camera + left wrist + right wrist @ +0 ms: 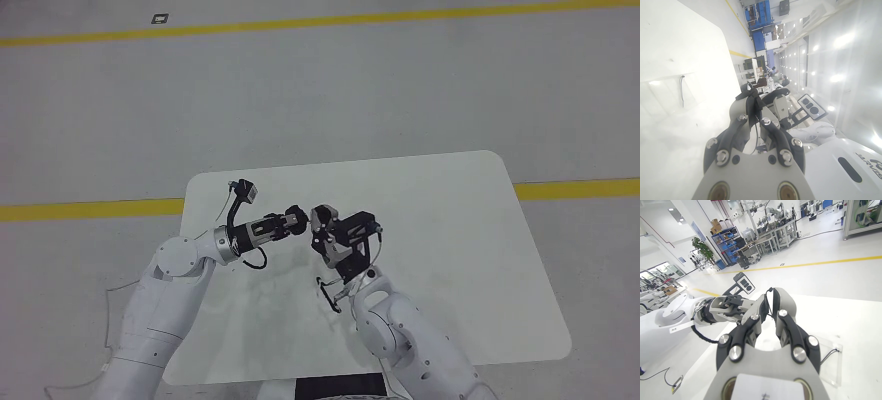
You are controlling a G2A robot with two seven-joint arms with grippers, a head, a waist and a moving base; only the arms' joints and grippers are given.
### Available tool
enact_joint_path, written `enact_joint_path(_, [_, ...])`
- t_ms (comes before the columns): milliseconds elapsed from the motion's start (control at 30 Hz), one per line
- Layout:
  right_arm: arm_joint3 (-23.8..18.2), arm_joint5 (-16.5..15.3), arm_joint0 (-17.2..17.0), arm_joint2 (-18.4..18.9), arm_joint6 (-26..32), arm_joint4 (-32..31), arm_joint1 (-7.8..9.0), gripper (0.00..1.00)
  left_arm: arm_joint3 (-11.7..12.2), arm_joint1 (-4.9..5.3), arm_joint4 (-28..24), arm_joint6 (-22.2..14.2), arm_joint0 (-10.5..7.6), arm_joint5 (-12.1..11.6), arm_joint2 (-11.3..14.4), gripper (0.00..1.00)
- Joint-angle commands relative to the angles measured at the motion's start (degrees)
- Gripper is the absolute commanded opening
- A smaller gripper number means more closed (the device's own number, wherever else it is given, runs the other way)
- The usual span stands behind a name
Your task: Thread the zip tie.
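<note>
Above the middle of the white table my two grippers meet tip to tip. A thin black zip tie stands upright between the fingers of my right gripper, which is closing on it. The tie's head pokes out past the fingertips. My left gripper comes in from the other side with its black pads pressed together. It is shut on a black end of the zip tie that sticks out at its tips. From above, the left gripper and right gripper almost touch.
A clear flat plate lies on the table beside the right gripper, with a second black zip tie on it. The same plate and tie appear in the left wrist view. Around the arms the tabletop is bare white.
</note>
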Motion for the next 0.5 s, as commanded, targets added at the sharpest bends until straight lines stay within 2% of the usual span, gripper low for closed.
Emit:
enact_joint_path(0, [0.2, 0.0, 0.1, -0.1, 0.0, 0.0, -0.05, 0.00, 0.0, 0.00, 0.0, 0.0, 0.00, 0.0, 0.0, 0.00])
enact_joint_path(467, [0.9, 1.4, 0.3, -0.1, 0.5, -2.0, -0.16, 0.00, 0.0, 0.00, 0.0, 0.0, 0.00, 0.0, 0.0, 0.00])
